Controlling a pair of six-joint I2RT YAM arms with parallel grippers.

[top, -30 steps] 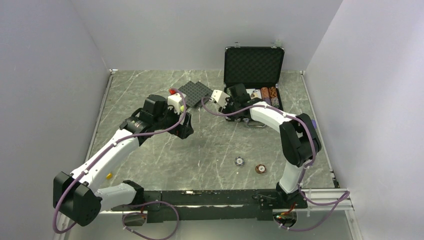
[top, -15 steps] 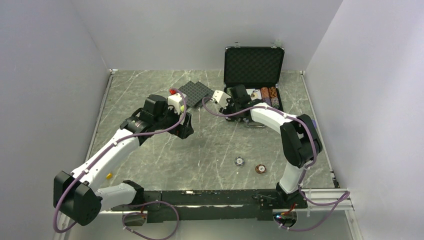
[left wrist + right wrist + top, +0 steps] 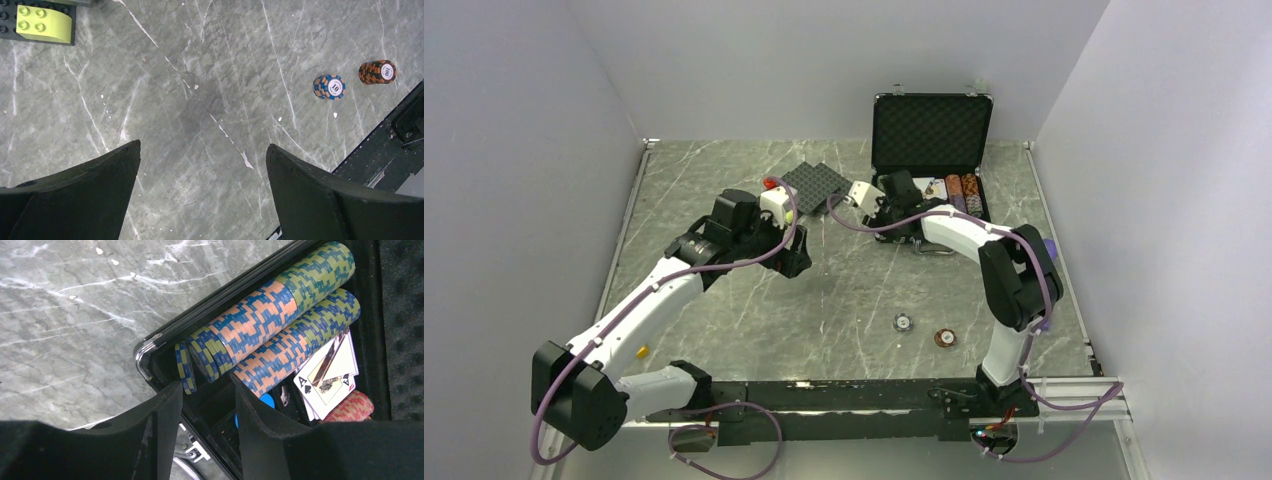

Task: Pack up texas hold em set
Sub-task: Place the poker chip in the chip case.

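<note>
Briefcase [image 3: 931, 130] open, far right of surface [image 3: 844, 290] | holds blue-orange and green chip rows [image 3: 260, 325], ace of spades [image 3: 327, 375] | "10" stack [image 3: 329, 87], "100" stack [image 3: 377, 72] loose on surface | left fingers [image 3: 90, 200] wide apart | right fingers [image 3: 155, 440] apart, empty

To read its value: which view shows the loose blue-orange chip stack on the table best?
Left wrist: the stack is sharp, its top reads 10. The top view shows it only as a small pale disc. The right wrist view misses it.
</note>
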